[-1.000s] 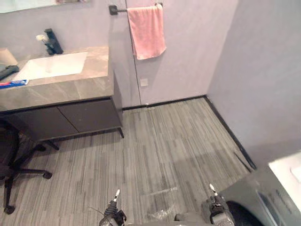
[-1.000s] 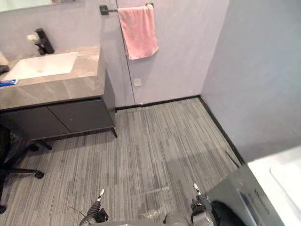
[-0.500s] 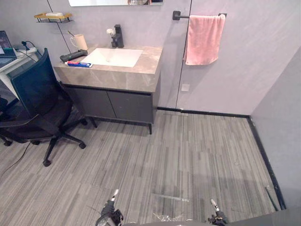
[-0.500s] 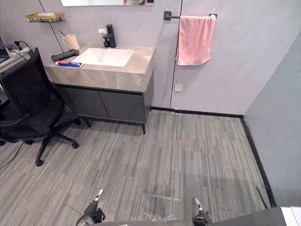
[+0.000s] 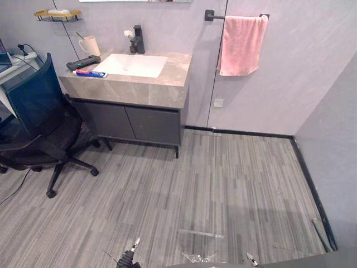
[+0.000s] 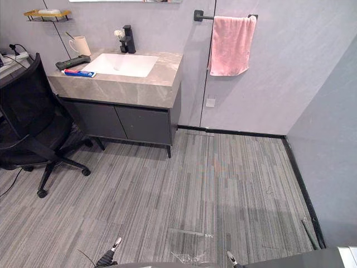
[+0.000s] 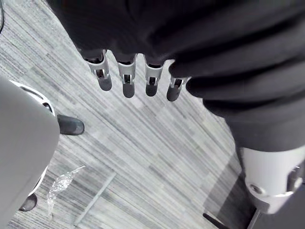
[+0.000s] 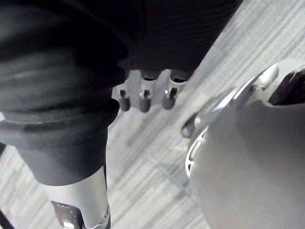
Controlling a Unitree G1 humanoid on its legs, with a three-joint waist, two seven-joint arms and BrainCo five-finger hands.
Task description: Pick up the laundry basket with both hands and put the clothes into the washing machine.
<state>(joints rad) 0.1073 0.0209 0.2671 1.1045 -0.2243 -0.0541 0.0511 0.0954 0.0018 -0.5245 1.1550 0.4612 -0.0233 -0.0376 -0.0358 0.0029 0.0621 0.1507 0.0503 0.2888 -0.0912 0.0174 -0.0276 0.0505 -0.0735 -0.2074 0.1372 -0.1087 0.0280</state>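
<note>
Fingers are held straight, nothing grasped, on left hand and right hand (above striped floor); pink towel is hung near sink cabinet.

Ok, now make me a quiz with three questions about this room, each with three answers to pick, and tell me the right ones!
1. Where does the towel hang? A on the chair; B on the wall rail; C in the basin.
2. What colour is it? A green; B blue; C pink.
3. How is the left hand? A open and empty; B gripping a handle; C pinching cloth.
Answers: B, it drapes from the rail; C, it is plainly pink; A, its fingers hang straight above the floor.
</note>
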